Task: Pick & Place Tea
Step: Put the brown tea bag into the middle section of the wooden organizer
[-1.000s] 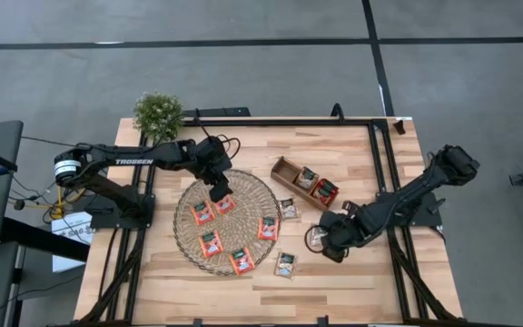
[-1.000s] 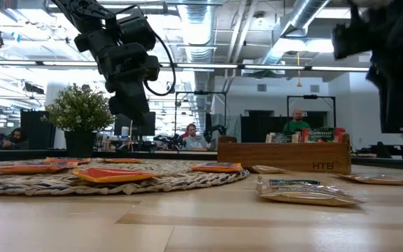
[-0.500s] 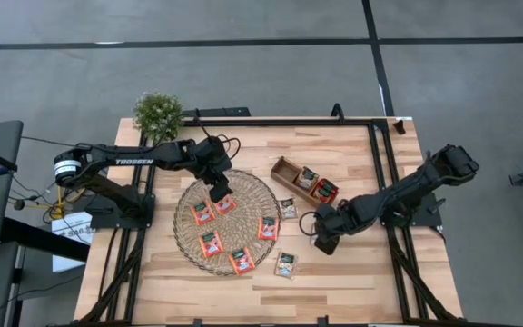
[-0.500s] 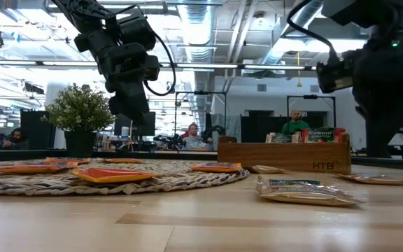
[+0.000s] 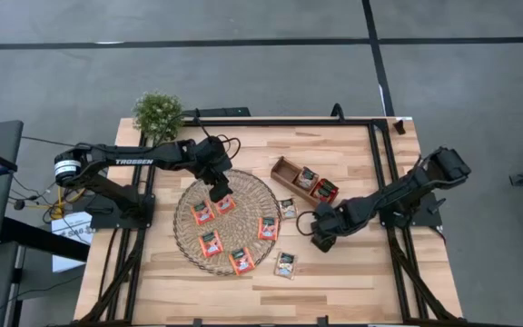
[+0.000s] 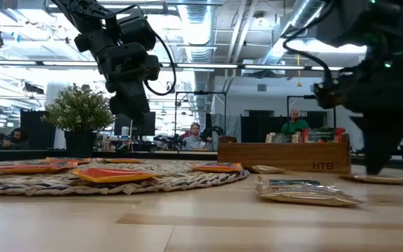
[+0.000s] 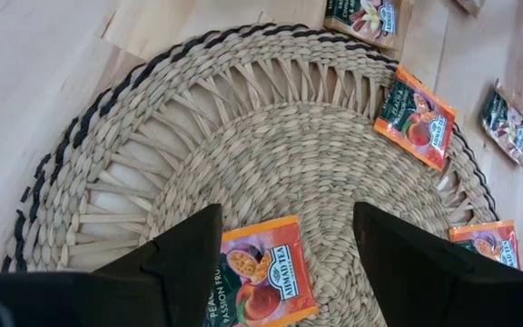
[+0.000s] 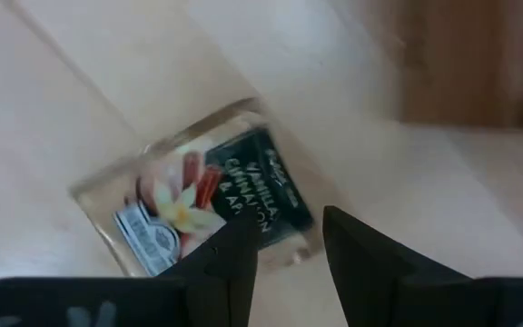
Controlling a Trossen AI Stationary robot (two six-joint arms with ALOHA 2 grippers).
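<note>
Tea sachet (image 8: 212, 211) just beyond right gripper (image 8: 289, 238)

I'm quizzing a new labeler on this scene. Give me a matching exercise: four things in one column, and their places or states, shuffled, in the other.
1. left gripper
2. right gripper
3. wooden tray
4. potted plant

A. holds two sachets
B. at the table's far left corner
C. open above a red-orange sachet on the wicker mat
D. open over a green vanilla sachet on bare wood

Pairs: 1-C, 2-D, 3-A, 4-B
</note>
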